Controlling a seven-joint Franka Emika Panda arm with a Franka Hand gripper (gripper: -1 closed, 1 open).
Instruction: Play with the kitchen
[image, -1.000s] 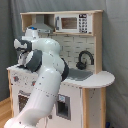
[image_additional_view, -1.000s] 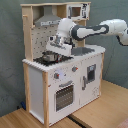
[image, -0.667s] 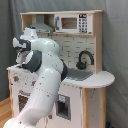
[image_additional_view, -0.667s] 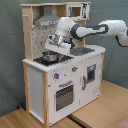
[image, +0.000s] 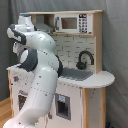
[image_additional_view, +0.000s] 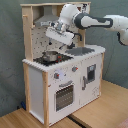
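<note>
The tool (image_additional_view: 56, 40) (open) hangs under the hood, just above a small pot (image_additional_view: 49, 56) on the stovetop of the kitchen (image_additional_view: 62, 85).

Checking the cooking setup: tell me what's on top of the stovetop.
A small metal pot sits on the black stovetop. The gripper hangs above it. Pot contents hidden.

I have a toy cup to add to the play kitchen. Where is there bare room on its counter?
The rounded counter end beside the faucet is bare, as is the counter front past the sink. The stovetop is crowded: a pot sits there with the claw above it.
</note>
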